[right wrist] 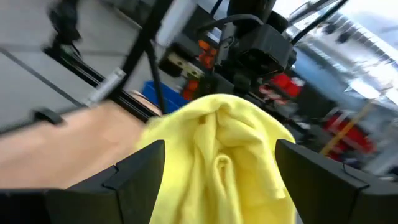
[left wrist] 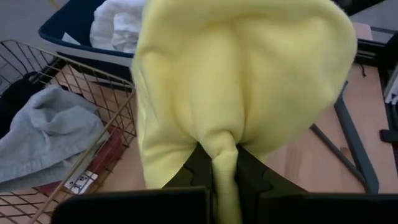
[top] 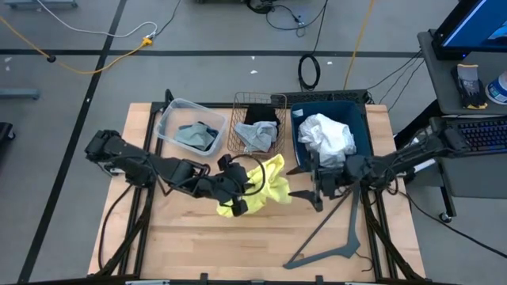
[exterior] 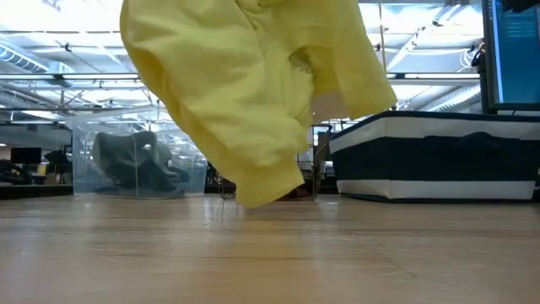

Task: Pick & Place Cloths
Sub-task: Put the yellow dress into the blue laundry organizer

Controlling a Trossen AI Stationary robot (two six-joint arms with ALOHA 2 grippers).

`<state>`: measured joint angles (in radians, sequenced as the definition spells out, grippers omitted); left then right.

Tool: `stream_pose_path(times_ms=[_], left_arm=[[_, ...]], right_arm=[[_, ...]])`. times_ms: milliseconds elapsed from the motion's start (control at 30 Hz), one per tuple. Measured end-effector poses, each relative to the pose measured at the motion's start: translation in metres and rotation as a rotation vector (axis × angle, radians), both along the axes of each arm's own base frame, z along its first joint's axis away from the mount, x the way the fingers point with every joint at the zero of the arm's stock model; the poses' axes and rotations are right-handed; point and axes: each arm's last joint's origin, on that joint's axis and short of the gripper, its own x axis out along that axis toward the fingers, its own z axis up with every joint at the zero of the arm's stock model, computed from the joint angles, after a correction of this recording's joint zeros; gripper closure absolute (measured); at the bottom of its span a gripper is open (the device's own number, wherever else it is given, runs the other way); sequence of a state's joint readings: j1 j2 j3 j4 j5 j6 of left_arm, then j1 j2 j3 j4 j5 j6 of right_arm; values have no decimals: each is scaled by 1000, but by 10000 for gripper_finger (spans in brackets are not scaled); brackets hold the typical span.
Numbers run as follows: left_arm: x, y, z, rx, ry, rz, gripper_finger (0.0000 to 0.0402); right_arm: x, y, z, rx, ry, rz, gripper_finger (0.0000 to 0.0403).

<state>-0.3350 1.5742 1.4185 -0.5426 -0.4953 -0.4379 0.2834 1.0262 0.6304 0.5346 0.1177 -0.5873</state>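
Observation:
The bright yellow cloth hangs bunched over the middle of the table, held by my left gripper, which is shut on it. In the low view the yellow cloth's lowest tip is at or just above the wood. My right gripper is open at the cloth's right end, its fingertips close to it. A white cloth lies in the navy bin. Grey, black and maroon cloths lie in the wire basket. A blue-grey cloth lies in the clear tub. My left gripper pinches a gathered fold of the yellow cloth between its two fingers, coming at a downward slant from the table's left. The rest of the cloth balloons out beyond the fingertips and hangs below them. My right gripper has the cloth just beyond its open fingertips; I cannot tell whether they touch it.
Along the far edge stand the clear tub, the wire basket and the navy bin. A thin grey clothes hanger lies on the right near part of the table. Bare wood shows toward the near left.

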Motion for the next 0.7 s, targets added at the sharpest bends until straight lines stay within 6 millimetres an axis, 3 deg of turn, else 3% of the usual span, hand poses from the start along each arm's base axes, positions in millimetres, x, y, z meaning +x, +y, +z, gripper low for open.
stream_pose_path(times_ms=[433,700], left_arm=[[8,19,-3,-37,9,36,386],[13,30,-5,-60,16,45,386]], right_arm=[[15,20,-11,-264,-62,-162,108],[41,31,-1,-364,-34,-182,108]])
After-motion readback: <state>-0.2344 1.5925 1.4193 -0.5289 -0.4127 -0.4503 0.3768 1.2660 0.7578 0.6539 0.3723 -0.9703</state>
